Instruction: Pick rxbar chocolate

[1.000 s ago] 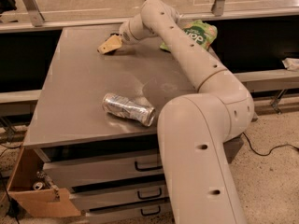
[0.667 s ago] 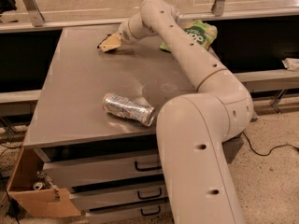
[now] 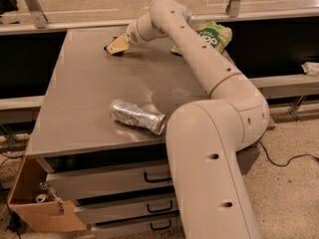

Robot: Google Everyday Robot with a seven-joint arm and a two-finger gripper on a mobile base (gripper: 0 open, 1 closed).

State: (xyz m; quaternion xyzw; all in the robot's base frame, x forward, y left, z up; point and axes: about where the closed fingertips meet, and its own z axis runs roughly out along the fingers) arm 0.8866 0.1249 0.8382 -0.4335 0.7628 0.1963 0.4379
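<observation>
Dark against the steel surface (image 3: 84, 98), a sliver at its 11 o'clock corner looks like the rxbar chocolate (image 3: 106, 48), mostly hidden beneath the pincer (image 3: 117, 45), which sits low over it, presumably to grasp. The pincer is clamped; I cannot tell which way the bar's long axis runs. The crushed can (image 3: 137, 116) lies toward 6 o'clock, the green pouch (image 3: 212, 36) at 1 o'clock, both well apart.

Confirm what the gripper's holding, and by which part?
Cannot tell: the gripper is low over the table's far edge; only a dark sliver shows at its tip.
</observation>
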